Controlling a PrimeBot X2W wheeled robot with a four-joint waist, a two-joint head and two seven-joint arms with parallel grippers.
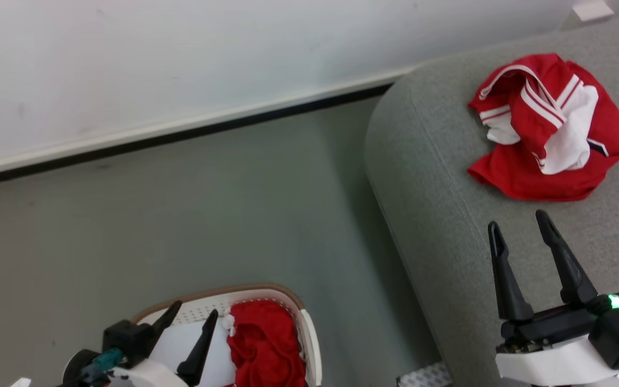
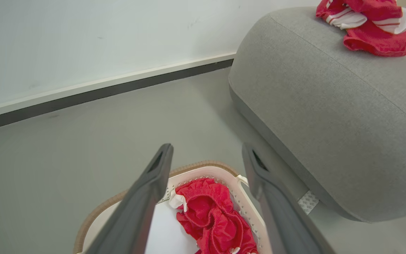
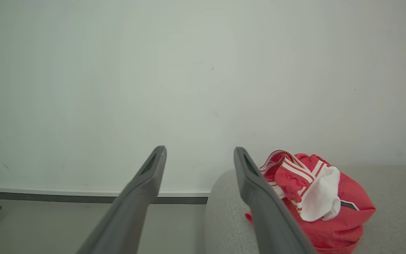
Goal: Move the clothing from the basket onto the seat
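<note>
One red garment [image 1: 266,344] down in basket [image 1: 312,338], bunched against its right wall, long axis running 12 to 6 in head view. Sits at about 4 o'clock of left gripper [image 1: 195,307], fingers spread wide and empty above basket: clearly nearer arm. Across on seat [image 1: 438,242], other garment [image 1: 551,129] near 12 o'clock of right gripper [image 1: 517,220], equally wide open, holding nothing.
</note>
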